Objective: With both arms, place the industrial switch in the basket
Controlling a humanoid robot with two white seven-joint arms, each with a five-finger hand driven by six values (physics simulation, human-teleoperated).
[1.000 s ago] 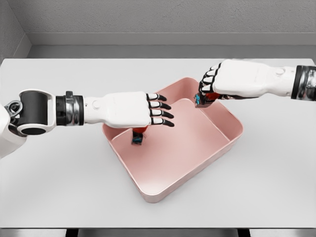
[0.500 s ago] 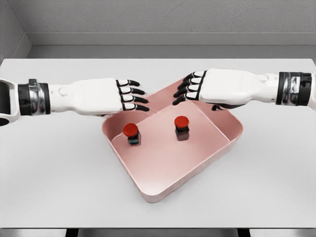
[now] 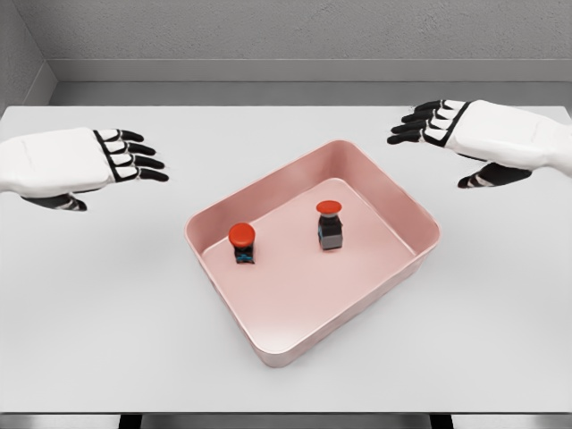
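Standing upright on the floor of the pink basket (image 3: 393,268) are two industrial switches, each a small dark block topped with a round red push button. One switch (image 3: 242,244) sits in the left part of the basket, near the left wall, with a bit of blue-green showing on its body; the other switch (image 3: 330,226) sits nearer the middle, toward the far corner, with a grey lower body. The two stand apart from each other and touch neither wall. The basket itself is a shallow rectangular tray with rounded corners, turned at an angle on the pale grey desk (image 3: 107,322), one corner pointing toward the near edge. The left hand (image 3: 76,165) hovers over the desk at the left of the view, well apart from the basket, its dark-jointed fingers (image 3: 134,161) spread and stretched out toward the right, holding nothing; the thumb shows below the palm. The right hand (image 3: 487,138) hovers at the upper right, also well apart from the basket and beyond its far right side, palm down, fingers (image 3: 420,125) extended toward the left and slightly fanned, thumb held lower and apart, gripping nothing. Behind the desk runs a grey wall with a lighter ledge.
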